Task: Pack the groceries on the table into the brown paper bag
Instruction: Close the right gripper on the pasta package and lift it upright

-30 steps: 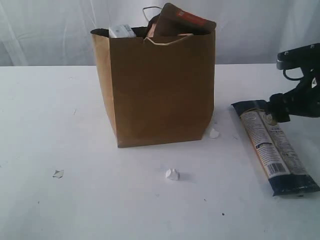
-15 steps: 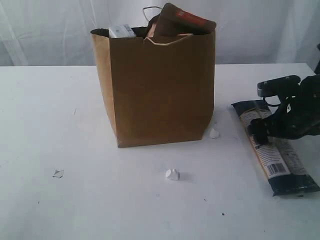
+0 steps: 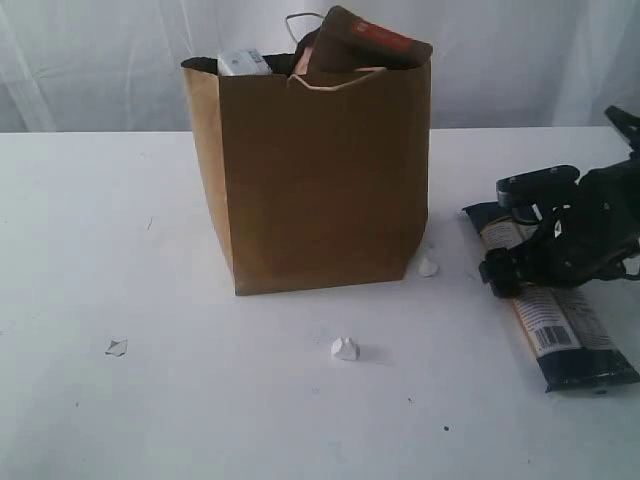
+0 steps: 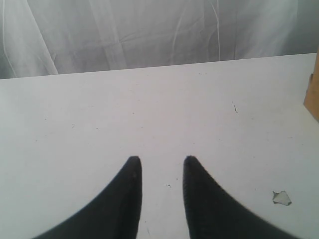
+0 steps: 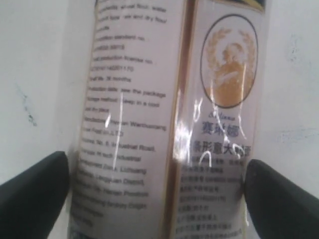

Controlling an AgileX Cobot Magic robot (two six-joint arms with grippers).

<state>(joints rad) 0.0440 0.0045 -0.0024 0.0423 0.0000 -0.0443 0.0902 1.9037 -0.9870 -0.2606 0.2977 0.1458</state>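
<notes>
The brown paper bag stands upright in the middle of the white table, with a brown pouch and a pale pack poking out of its top. The long navy-tan packet lies flat to the right of the bag. My right gripper is down over the packet's far half, open. In the right wrist view the packet fills the space between the two black fingers, one on each long side. My left gripper is open over bare table, holding nothing.
Small white paper scraps lie on the table: one in front of the bag, one at its right corner, one at the left. A corner of the bag shows in the left wrist view. A white curtain hangs behind.
My right arm has come in from the right edge and lowered onto the packet, its jaws now on either side of it. The packet, the bag and the left gripper have not moved.
</notes>
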